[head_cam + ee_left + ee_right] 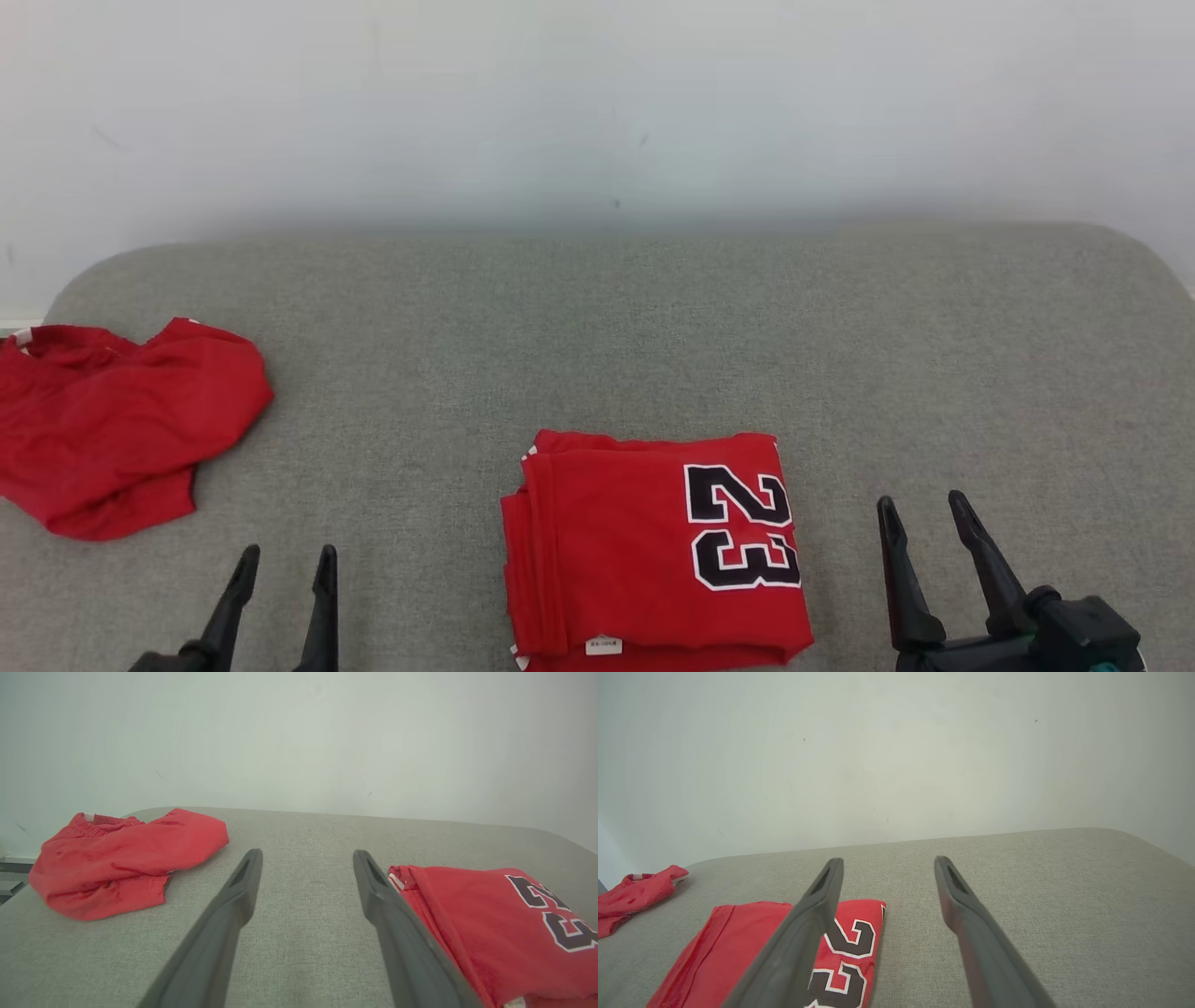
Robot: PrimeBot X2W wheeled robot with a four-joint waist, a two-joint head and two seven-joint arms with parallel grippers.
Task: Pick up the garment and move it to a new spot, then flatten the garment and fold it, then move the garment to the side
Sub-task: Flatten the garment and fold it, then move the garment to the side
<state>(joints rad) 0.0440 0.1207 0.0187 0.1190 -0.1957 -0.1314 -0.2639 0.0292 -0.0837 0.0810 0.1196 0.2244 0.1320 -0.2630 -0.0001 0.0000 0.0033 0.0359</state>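
A red garment (644, 551) with a black "23" lies folded into a neat rectangle at the front middle of the grey padded surface (616, 336); it also shows as the folded garment (490, 924) and the folded garment (752, 952) in the wrist views. My left gripper (285, 560) stands open to its left, empty, over bare fabric. My right gripper (924, 509) stands open just right of it, empty. Neither touches the cloth. In the wrist views the left gripper (306, 856) and right gripper (887, 863) show spread fingers with nothing between.
A second red garment (112, 425) lies crumpled at the far left edge of the surface, also seen as the crumpled garment (121, 858) and the crumpled garment (630, 898). A pale wall (597, 103) rises behind the rounded back edge.
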